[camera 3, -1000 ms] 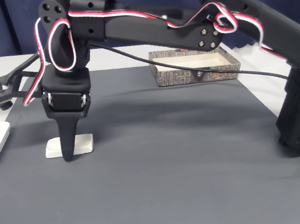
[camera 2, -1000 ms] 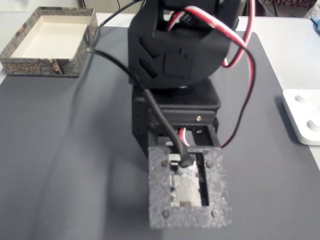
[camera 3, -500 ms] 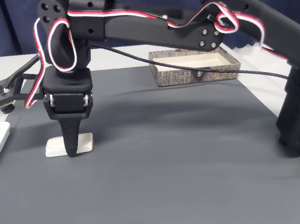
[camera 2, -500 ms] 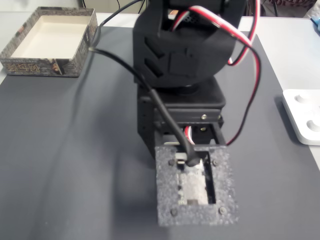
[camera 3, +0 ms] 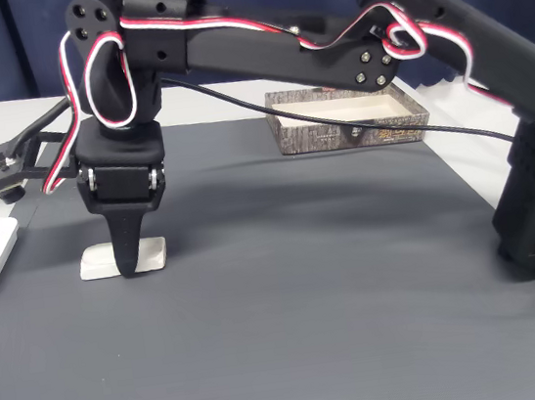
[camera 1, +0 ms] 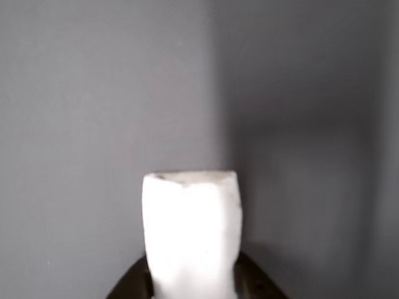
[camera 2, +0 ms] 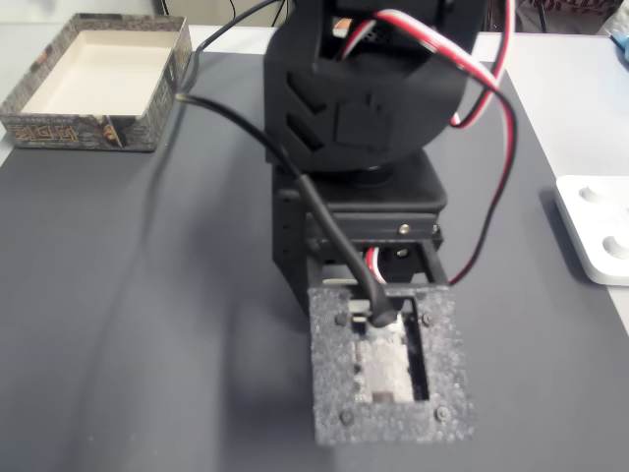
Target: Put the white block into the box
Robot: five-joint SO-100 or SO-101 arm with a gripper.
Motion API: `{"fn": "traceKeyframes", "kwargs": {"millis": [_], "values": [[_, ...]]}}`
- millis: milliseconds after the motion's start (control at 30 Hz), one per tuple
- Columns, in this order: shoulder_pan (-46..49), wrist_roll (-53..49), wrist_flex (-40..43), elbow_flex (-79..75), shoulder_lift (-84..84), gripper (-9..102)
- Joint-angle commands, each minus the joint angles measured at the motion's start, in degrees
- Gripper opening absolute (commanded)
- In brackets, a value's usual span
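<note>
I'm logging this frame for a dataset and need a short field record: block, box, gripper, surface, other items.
white block: lies flat on the mat, between the gripper's fingers in the other view
box: open, nothing in it, at the mat's far edge; top left corner in a fixed view
gripper: pointing down over the block; it grips the block
surface: dark grey mat
other items: flat white device with round dimples
task status: block not yet in box
</note>
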Motion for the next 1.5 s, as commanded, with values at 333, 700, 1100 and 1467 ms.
{"fn": "traceKeyframes", "kwargs": {"millis": [333, 700, 1100, 1467], "values": [[-0.2, 0.5, 0.6, 6.2, 10.5, -2], [0.1, 3.3, 1.6, 11.7, 20.9, -2], [1.9, 4.6, 1.1, 25.0, 34.5, -2], [7.2, 5.9, -1.9, 42.5, 51.0, -2]]}}
